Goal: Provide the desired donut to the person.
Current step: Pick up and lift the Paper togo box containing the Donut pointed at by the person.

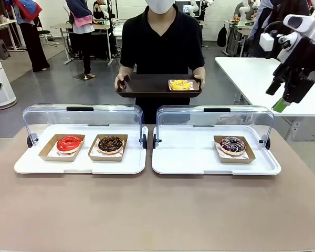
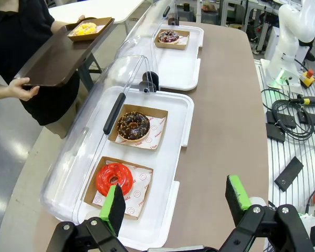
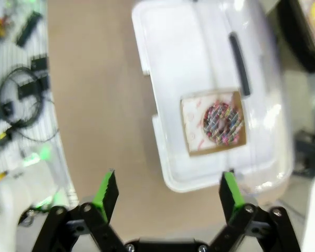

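While high over the table (image 1: pixel 157 210) — right gripper (image 3: pixel 169 181), jaws wide.

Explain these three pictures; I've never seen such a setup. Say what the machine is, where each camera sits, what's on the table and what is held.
Two white robot arms work at a brown table. The front view looks across it from between the arms at a person holding a dark tray with a yellow donut. The other two pictures come from cameras on the arms' wrists, looking along each gripper's black fingers with green pads. The left gripper and the right gripper are open and hold nothing. On the table lie two white trays, clear lids raised: the left tray holds a red donut and a chocolate donut, the right tray one sprinkled donut.
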`<act>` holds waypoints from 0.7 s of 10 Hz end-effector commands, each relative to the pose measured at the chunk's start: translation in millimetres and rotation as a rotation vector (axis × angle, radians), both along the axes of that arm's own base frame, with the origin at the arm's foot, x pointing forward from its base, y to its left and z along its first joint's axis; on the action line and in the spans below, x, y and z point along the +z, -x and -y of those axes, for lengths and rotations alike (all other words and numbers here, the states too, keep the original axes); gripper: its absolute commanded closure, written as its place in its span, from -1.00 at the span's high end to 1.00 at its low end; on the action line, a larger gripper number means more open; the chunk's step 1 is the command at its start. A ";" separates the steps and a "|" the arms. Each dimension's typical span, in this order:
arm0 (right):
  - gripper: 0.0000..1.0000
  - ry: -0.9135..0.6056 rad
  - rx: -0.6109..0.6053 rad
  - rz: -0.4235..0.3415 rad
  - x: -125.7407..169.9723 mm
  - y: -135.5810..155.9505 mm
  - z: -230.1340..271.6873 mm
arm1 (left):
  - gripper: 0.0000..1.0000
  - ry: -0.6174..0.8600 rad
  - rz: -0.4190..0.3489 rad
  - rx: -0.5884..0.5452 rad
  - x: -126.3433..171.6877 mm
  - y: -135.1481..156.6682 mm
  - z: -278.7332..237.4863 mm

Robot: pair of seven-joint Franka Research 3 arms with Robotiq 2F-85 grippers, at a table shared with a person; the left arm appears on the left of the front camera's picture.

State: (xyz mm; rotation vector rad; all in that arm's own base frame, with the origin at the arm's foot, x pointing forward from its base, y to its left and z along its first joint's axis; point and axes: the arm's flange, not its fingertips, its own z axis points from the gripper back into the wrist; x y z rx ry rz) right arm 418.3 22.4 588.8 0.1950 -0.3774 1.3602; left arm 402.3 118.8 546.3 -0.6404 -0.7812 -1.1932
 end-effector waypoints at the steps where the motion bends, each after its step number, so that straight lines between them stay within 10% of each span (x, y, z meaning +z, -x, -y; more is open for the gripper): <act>1: 1.00 -0.376 0.083 -0.049 4.2 -3.4 56.3 | 1.00 0.017 0.006 -0.003 0.9 0.5 0.7; 7: 1.00 -0.767 0.111 -0.074 -43.0 9.2 193.0 | 1.00 0.017 0.006 -0.003 0.9 0.5 0.7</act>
